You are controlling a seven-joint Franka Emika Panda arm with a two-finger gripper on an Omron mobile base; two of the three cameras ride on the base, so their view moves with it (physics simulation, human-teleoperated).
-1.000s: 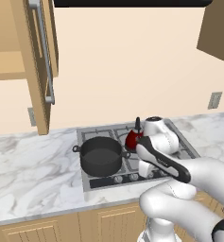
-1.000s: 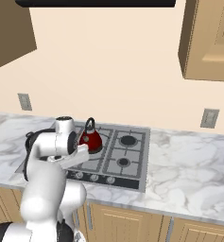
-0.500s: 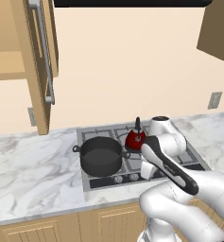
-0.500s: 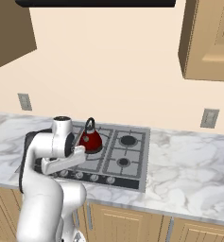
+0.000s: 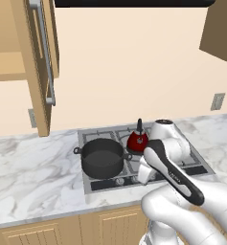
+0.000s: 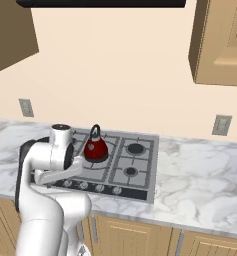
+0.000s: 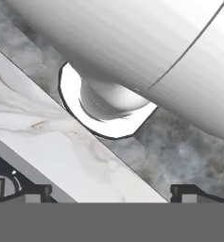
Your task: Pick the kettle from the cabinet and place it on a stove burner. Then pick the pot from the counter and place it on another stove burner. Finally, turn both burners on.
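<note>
No readable text, labels or numbers anywhere.

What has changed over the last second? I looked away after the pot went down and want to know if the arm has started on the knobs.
The arm has folded lower and shifted slightly left, toward the cooktop's front edge. Nothing was taken hold of or let go. The pot and the kettle sit on their burners as before, and the cabinet door stays open.

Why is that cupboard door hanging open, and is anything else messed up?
The cabinet door stands open over the counter; that's the one odd thing. The kettle and the pot sit upright on burners, nothing spilled or broken.
</note>
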